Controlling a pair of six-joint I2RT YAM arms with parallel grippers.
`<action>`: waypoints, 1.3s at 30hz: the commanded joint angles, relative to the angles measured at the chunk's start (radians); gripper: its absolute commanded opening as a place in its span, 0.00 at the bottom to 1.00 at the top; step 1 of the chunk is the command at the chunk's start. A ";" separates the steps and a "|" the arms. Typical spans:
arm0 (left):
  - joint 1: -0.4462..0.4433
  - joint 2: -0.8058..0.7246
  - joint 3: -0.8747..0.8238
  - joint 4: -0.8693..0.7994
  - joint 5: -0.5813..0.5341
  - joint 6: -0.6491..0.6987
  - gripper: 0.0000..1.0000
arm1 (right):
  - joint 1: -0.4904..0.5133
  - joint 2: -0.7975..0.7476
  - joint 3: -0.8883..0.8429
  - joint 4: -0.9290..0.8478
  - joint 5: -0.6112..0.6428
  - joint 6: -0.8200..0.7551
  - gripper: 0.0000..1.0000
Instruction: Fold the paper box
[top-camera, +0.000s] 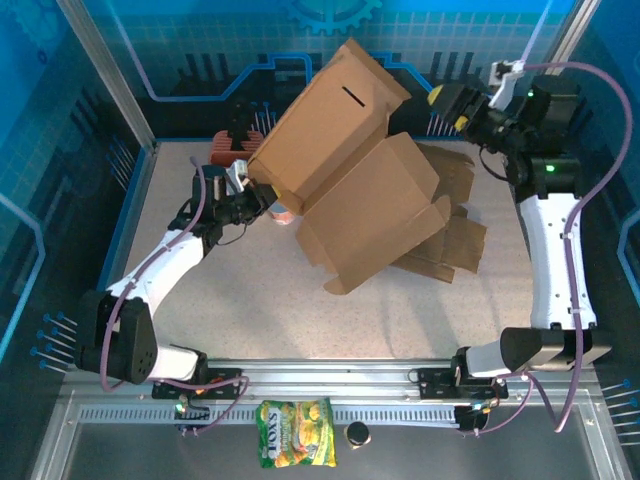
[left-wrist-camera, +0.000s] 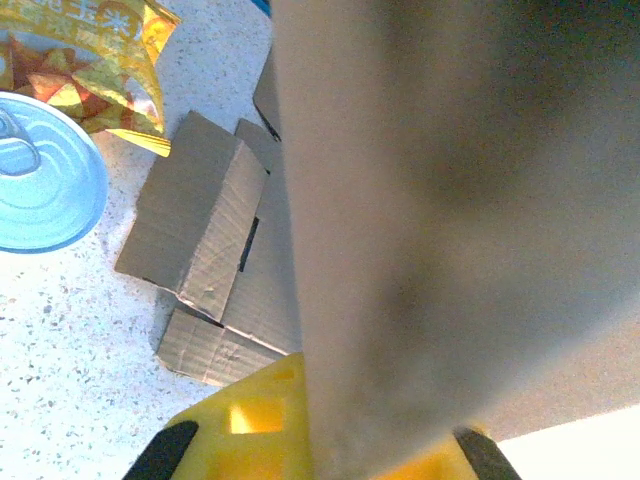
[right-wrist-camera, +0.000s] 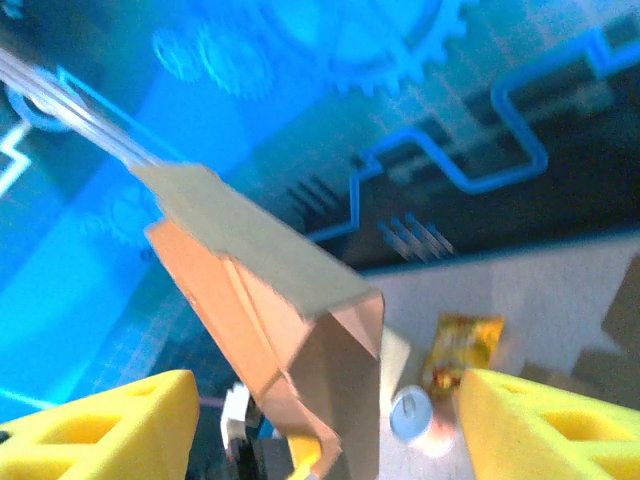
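The brown paper box (top-camera: 345, 165) is lifted and tilted above the table, partly unfolded, with a slot in its upper panel and its flaps hanging open to the lower right. My left gripper (top-camera: 250, 188) is shut on the box's lower left edge. In the left wrist view the panel (left-wrist-camera: 450, 200) runs down between the yellow fingers (left-wrist-camera: 240, 420). My right gripper (top-camera: 452, 106) hovers at the back right, open and apart from the box. From the right wrist, the box (right-wrist-camera: 300, 330) shows beyond the spread yellow fingers (right-wrist-camera: 100, 425).
Flat cardboard pieces (top-camera: 452, 235) lie on the table under and to the right of the box. A blue-lidded can (left-wrist-camera: 40, 185) and a snack bag (left-wrist-camera: 90, 60) sit near the left gripper. Another snack bag (top-camera: 297, 447) rests on the near rail.
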 joint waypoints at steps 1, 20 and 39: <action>0.017 0.008 0.049 0.009 0.053 -0.001 0.00 | -0.056 0.077 0.090 0.143 -0.033 0.082 0.64; 0.053 0.056 0.068 -0.006 0.143 0.034 0.00 | 0.073 0.690 0.666 0.474 -0.573 0.408 0.50; 0.053 0.052 0.071 -0.034 0.139 0.058 0.00 | 0.168 0.594 0.587 0.176 -0.615 0.153 0.46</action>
